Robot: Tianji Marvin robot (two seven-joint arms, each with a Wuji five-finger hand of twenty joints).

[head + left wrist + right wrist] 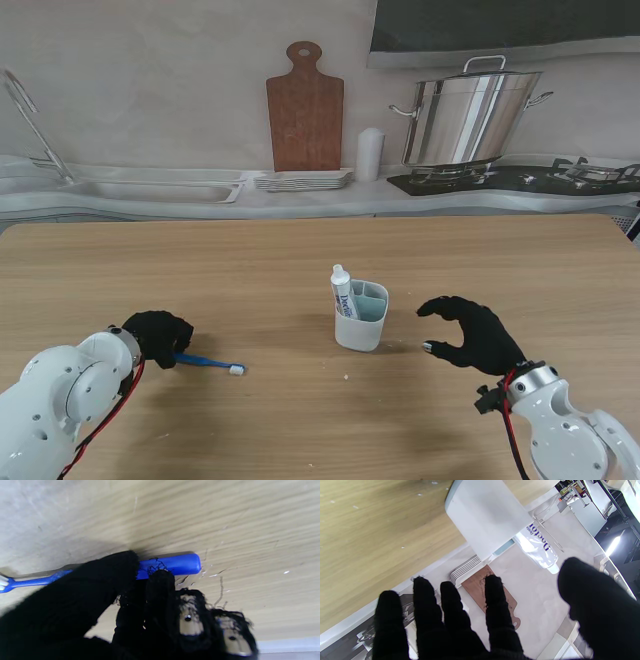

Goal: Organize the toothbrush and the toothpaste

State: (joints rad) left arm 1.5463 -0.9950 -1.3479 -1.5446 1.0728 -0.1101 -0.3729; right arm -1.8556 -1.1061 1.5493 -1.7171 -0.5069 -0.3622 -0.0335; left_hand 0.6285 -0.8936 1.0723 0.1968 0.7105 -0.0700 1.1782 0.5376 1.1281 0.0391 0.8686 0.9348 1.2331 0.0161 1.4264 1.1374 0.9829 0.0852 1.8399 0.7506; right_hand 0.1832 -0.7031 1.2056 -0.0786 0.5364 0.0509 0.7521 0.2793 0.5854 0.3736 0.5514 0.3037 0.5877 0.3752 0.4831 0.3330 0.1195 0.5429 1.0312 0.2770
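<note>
The left hand is closed on the handle of the toothbrush, which lies flat on the table. In the left wrist view the thumb and one finger pinch the thick blue handle from both sides, and the handle seems to touch the wood. I think the grip is taken near the handle end so that the bristle head stays free and the brush can later be turned upright with the head on top.

The toothbrush has its long axis almost parallel to the table edge near me. Its white head points to the right, toward the cup, and its handle end is under the left hand.

The toothpaste already stands in the cup, in the left compartment. It leans a little and its cap is up. The right compartment looks empty, so probably the brush belongs there.

The right hand holds nothing. Its fingers are spread and curved, just beside the cup on the right, not touching it. I judge it waits there to steady the cup, because the light cup can tip when the brush is dropped in.
</note>
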